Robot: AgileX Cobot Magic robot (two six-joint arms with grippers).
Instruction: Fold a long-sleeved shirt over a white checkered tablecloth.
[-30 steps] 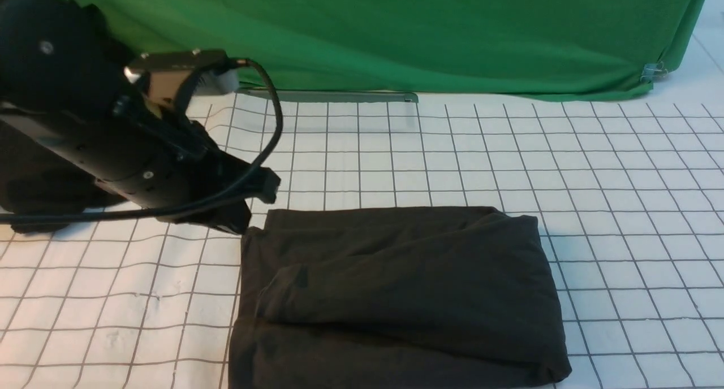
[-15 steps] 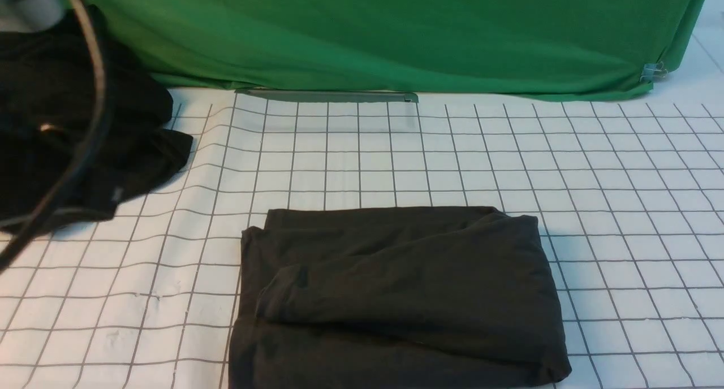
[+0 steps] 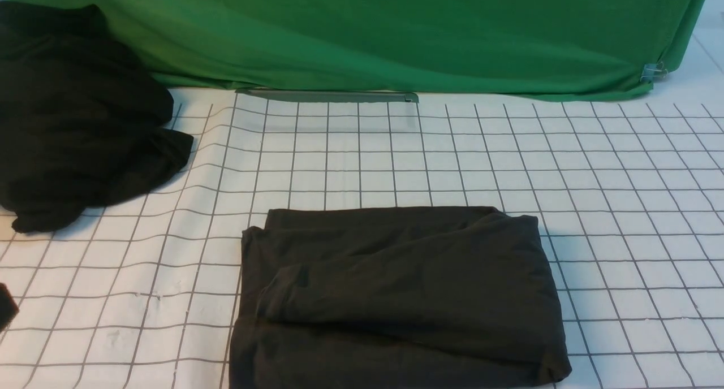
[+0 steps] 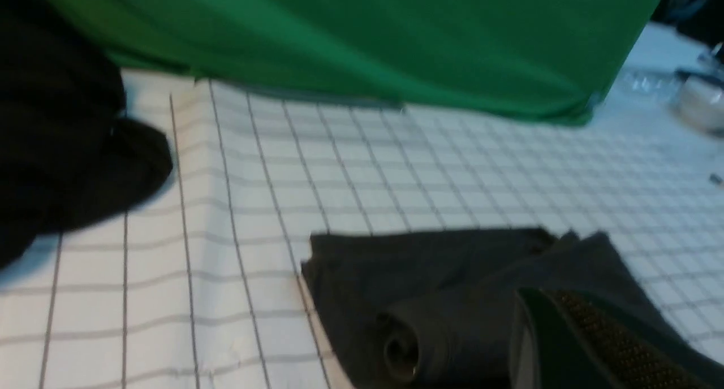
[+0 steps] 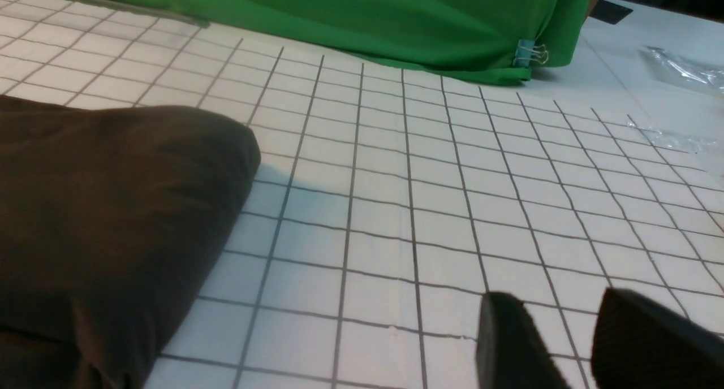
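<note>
Front view: the long-sleeved shirt (image 3: 399, 295) lies folded into a compact rectangle on the white checkered tablecloth (image 3: 622, 208), neither arm over it.

Seen from its wrist, the right gripper (image 5: 571, 344) has its jaws a little apart and empty, over bare cloth with the shirt's rounded corner well off to one side. The left gripper (image 4: 594, 349) has its jaws together, holding nothing, the shirt's rolled edge just beyond them. Judging by this, folding looks finished and both arms stand clear to avoid disturbing it.
</note>
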